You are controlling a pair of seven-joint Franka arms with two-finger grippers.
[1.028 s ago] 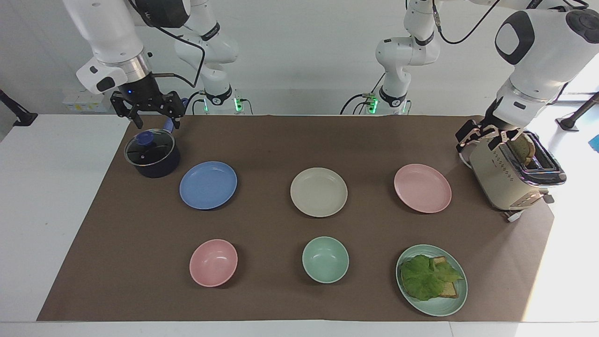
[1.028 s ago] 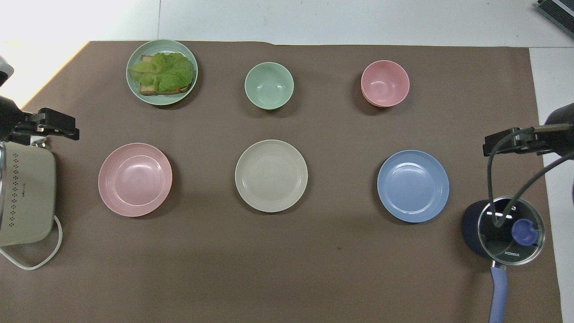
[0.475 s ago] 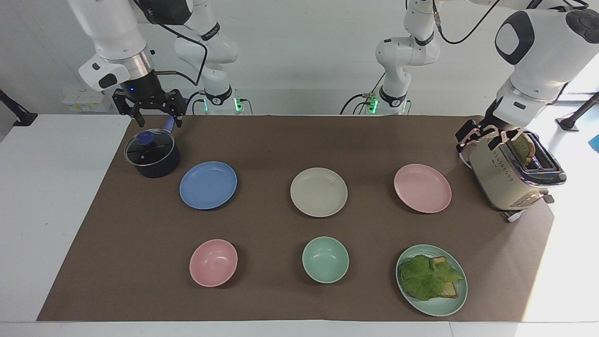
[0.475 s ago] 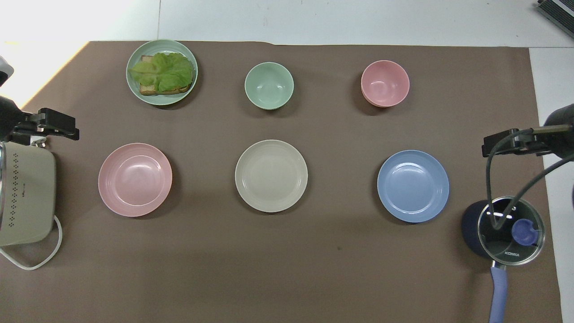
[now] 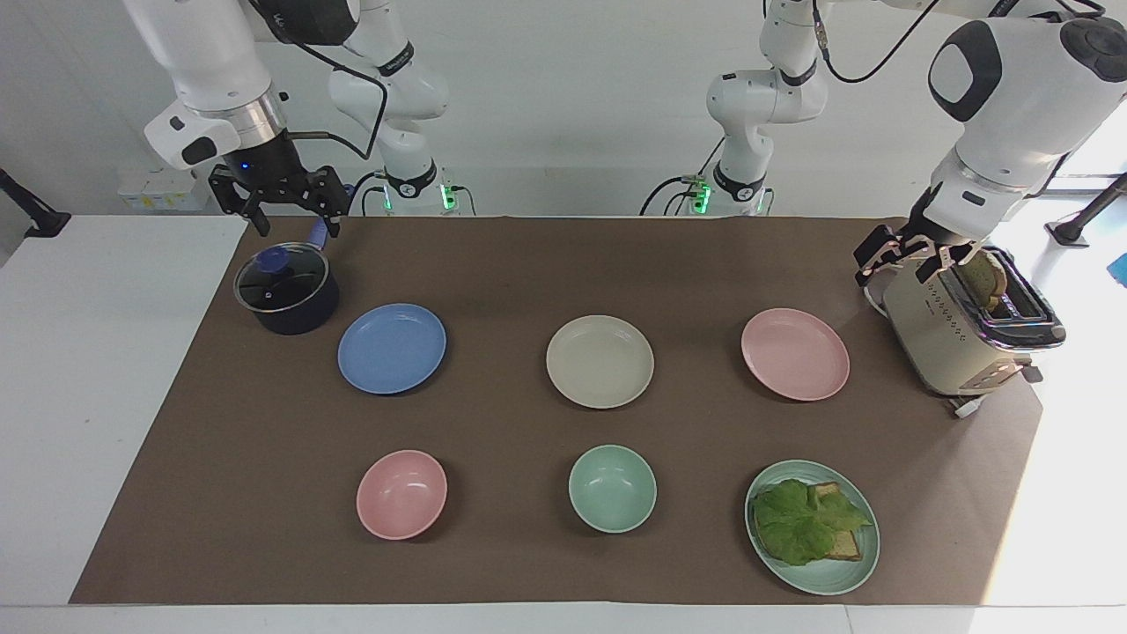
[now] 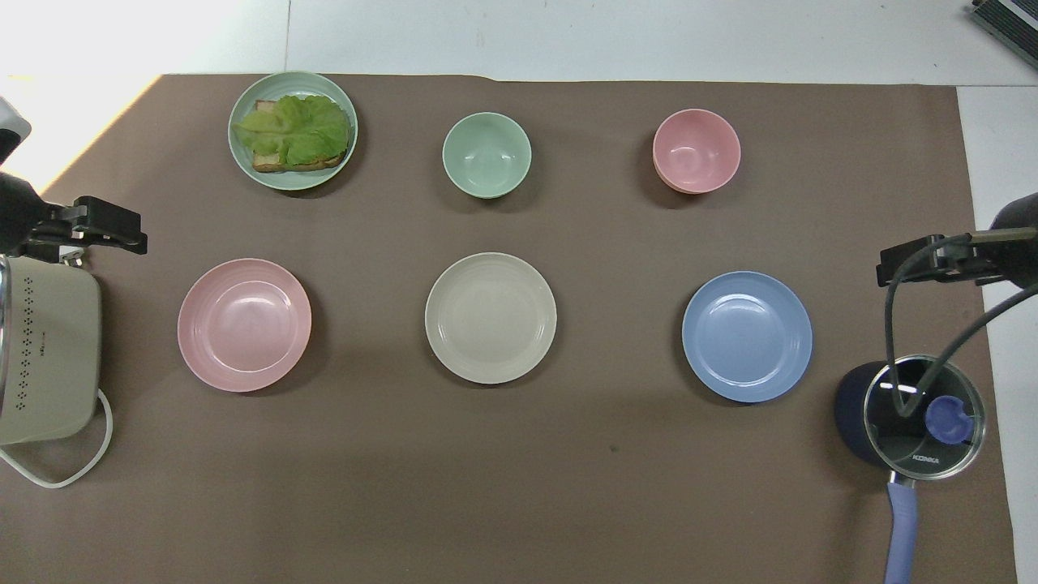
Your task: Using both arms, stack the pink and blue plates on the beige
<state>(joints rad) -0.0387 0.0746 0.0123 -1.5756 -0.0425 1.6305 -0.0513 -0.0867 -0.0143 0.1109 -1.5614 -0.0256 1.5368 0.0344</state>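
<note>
Three plates lie in a row across the brown mat. The blue plate (image 5: 392,348) (image 6: 747,336) is toward the right arm's end and the beige plate (image 5: 600,361) (image 6: 491,317) is in the middle. The pink plate (image 5: 795,354) (image 6: 244,324) is toward the left arm's end. All three are bare and apart from each other. My right gripper (image 5: 297,231) (image 6: 924,264) hangs open and empty over the dark pot. My left gripper (image 5: 898,267) (image 6: 105,231) hangs open and empty over the toaster's end nearest the pink plate.
A lidded dark pot (image 5: 286,291) stands beside the blue plate and a cream toaster (image 5: 964,330) holding bread stands beside the pink plate. Farther from the robots sit a pink bowl (image 5: 401,494), a green bowl (image 5: 612,488) and a mint plate (image 5: 836,581) with a lettuce sandwich.
My right gripper has stayed above the pot. My left gripper has stayed over the toaster. The plates have not moved.
</note>
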